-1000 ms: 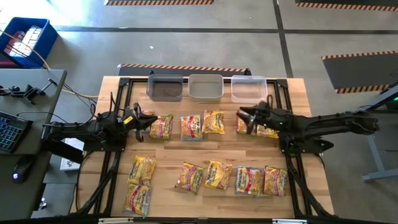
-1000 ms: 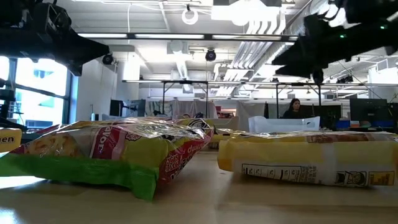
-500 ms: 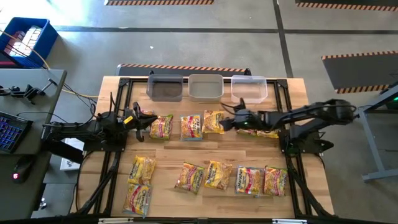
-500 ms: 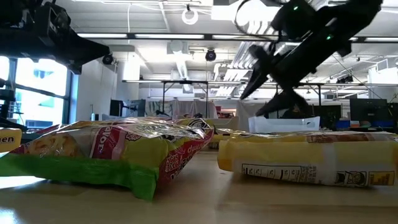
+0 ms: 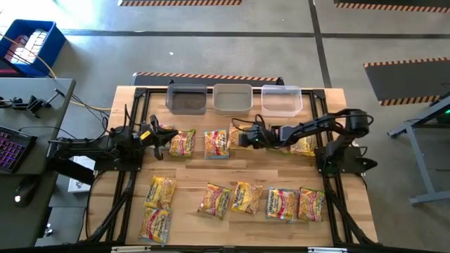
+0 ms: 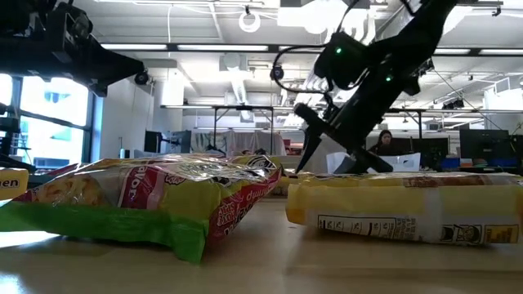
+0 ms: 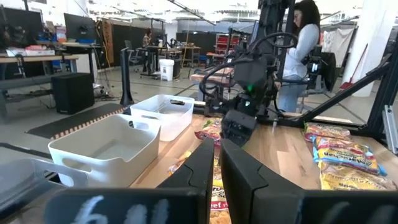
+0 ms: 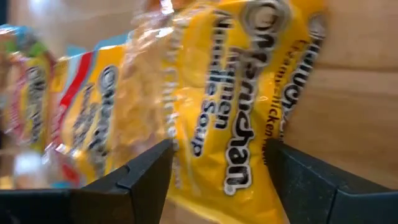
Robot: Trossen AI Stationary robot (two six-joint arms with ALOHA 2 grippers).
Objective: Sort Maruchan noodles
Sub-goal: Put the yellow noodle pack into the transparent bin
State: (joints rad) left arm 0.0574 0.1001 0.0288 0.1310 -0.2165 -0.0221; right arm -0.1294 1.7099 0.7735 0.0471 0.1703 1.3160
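Wooden table (image 5: 190,176), three bins (image 5: 232,98) behind scattered noodle packets (image 5: 242,197).

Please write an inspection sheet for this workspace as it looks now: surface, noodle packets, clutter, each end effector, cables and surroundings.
Surface: wooden table, dry, nothing spilled.
Job's things: noodle packets in two rows; far row includes one near the middle, near row includes one. Three bins at the far edge; no packets seen in them.
Clutter: nothing seen on the table besides packets and bins.
Left end effector: shut, empty, beside the leftmost far-row packet.
Right end effector: open, over a yellow packet in the far row, not gripping it.
Cables: black cable loops on the right arm.
Surroundings: a person stands beyond the table; blue crate on the floor.
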